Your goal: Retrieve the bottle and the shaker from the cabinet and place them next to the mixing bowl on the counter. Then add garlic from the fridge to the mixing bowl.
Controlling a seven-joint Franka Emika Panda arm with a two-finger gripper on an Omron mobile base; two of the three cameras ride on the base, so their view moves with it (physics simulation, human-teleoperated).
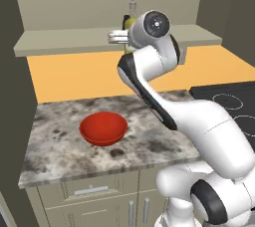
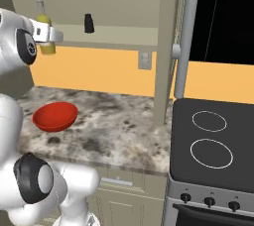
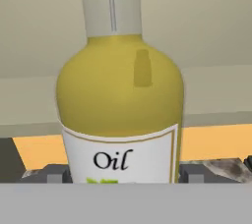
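Observation:
My gripper (image 2: 51, 35) is shut on the bottle (image 2: 44, 31), a slim bottle of yellow liquid with a thin clear neck. It holds it upright just in front of the cabinet shelf (image 2: 124, 34). Close up, the bottle (image 3: 120, 95) carries a white label reading "Oil", with a grey fingertip (image 3: 49, 174) pressed to each side. The hand partly hides the bottle (image 1: 130, 19) in the left base view. The small black shaker (image 2: 89, 23) stands on the shelf to the right. The red mixing bowl (image 1: 103, 128) sits on the speckled counter (image 1: 149, 144). Garlic and fridge are out of view.
A black cooktop (image 2: 213, 141) adjoins the counter on the right. An open cabinet door with a long grey handle (image 2: 182, 46) hangs between the counter and the cooktop. Drawers with metal handles (image 1: 91, 189) lie below the counter.

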